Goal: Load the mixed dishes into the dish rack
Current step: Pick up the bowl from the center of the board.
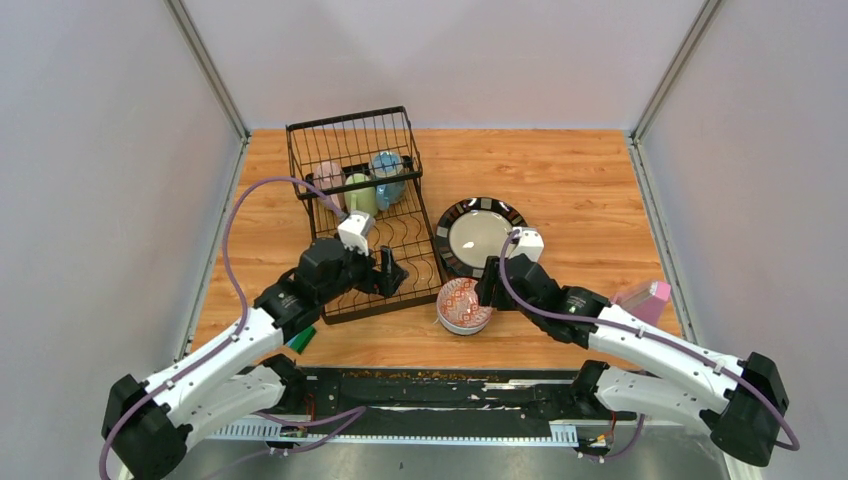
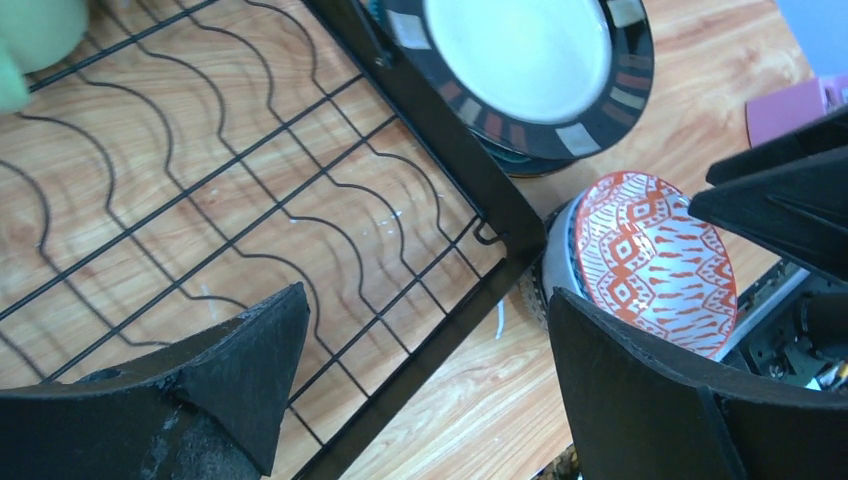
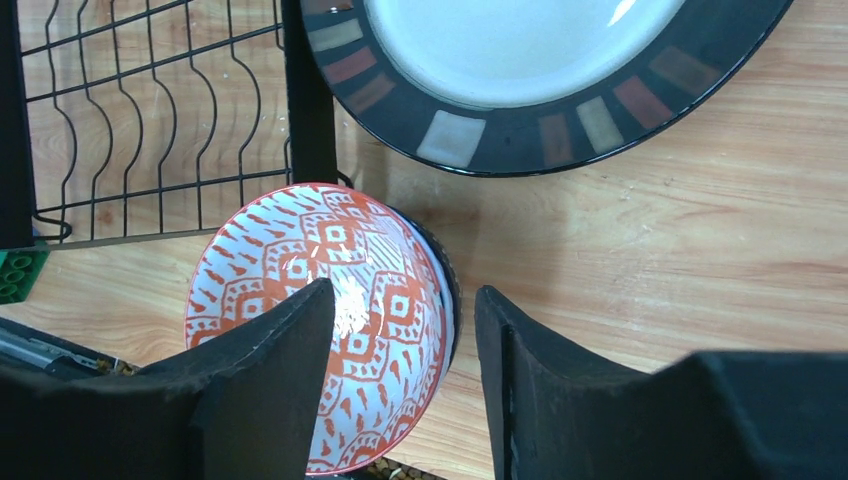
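The black wire dish rack [image 1: 352,215] stands at centre left; its basket holds a pink mug [image 1: 328,175], a green mug [image 1: 360,193] and a blue mug [image 1: 388,172]. The black-rimmed cream plate [image 1: 480,235] lies to its right. An orange-patterned bowl [image 1: 463,304] sits on darker bowls by the rack's near right corner. My right gripper [image 3: 405,335] is closing and straddles the rim of the bowl [image 3: 320,270], one finger over its inside, one outside. My left gripper [image 2: 425,370] is open and empty above the corner of the rack [image 2: 440,130], beside the bowl [image 2: 650,260].
A pink plastic container [image 1: 645,298] lies at the right edge of the table. A green block [image 1: 303,340] sits by the rack's near left corner, also in the right wrist view [image 3: 15,272]. A teal edge shows under the plate [image 2: 530,60].
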